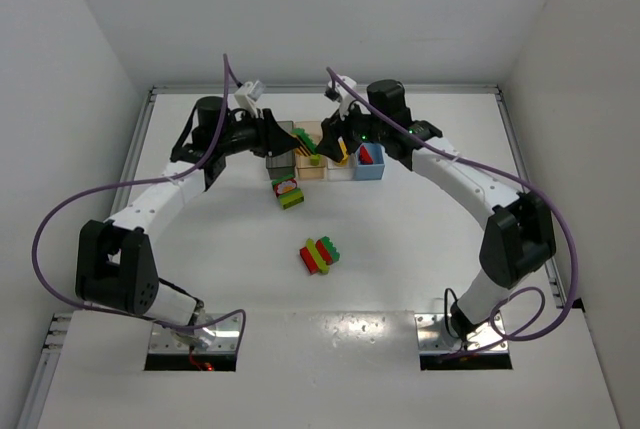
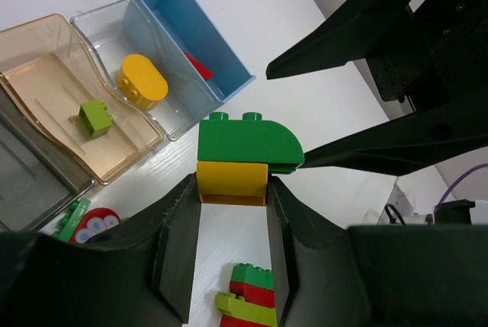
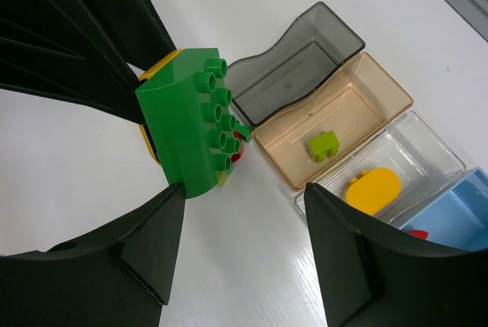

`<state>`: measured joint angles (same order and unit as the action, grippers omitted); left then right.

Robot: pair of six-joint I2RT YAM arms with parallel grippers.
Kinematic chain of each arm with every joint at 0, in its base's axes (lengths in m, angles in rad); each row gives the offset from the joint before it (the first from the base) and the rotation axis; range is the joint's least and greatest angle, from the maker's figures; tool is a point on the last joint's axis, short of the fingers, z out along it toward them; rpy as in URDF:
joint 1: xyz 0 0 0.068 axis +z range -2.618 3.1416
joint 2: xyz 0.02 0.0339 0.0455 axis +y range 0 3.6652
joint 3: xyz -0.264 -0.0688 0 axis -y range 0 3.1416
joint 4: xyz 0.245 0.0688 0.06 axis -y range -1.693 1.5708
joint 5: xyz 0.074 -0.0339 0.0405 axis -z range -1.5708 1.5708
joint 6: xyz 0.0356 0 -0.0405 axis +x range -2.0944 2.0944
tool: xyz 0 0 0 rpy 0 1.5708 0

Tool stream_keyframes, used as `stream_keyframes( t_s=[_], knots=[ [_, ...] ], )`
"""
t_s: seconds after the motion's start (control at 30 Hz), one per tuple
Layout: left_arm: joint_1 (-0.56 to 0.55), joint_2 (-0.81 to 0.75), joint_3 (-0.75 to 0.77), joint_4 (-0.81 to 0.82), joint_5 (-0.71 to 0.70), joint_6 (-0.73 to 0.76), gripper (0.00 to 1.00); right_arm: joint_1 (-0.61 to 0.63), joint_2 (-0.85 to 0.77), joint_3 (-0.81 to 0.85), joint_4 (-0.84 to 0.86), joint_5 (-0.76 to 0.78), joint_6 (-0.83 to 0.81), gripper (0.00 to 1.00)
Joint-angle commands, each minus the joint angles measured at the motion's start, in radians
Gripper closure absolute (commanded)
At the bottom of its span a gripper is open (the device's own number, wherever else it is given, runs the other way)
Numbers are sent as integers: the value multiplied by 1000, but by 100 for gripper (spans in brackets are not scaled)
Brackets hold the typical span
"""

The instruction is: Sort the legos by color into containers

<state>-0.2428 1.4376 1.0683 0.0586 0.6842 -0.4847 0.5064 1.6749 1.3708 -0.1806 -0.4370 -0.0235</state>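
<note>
My left gripper (image 2: 232, 190) is shut on a yellow lego (image 2: 232, 182) with a dark green lego (image 2: 248, 140) stuck on top, held above the table in front of the bins. My right gripper (image 3: 244, 190) is open; its left fingertip (image 3: 171, 201) sits against the end of the dark green lego (image 3: 187, 129). The bins stand in a row: dark grey (image 3: 305, 60), tan (image 3: 358, 91) with a lime lego (image 3: 323, 144), clear (image 3: 427, 152) with a yellow lego (image 3: 374, 190), blue (image 3: 457, 205) with a red lego (image 3: 419, 233).
Two stuck-together clumps of red, green and lime legos lie on the table: one mid-table (image 1: 321, 254), one nearer the bins (image 1: 288, 191) with a round sticker. Both arms crowd the space before the bins (image 1: 340, 164).
</note>
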Motion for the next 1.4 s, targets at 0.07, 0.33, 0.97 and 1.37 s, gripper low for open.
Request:
stream_keyframes(
  t_s=[0.07, 0.33, 0.97, 1.37],
  knots=[
    [-9, 1, 4, 70, 51, -34, 89, 11, -34, -9, 50, -34, -23, 36],
    [-9, 1, -5, 70, 60, -34, 89, 11, -43, -18, 59, -88, -13, 37],
    [-9, 1, -24, 80, 51, -25, 89, 11, -34, -18, 69, -135, -4, 45],
    [-9, 1, -24, 89, 51, -35, 89, 30, -33, -28, 59, -135, -24, 46]
  ],
)
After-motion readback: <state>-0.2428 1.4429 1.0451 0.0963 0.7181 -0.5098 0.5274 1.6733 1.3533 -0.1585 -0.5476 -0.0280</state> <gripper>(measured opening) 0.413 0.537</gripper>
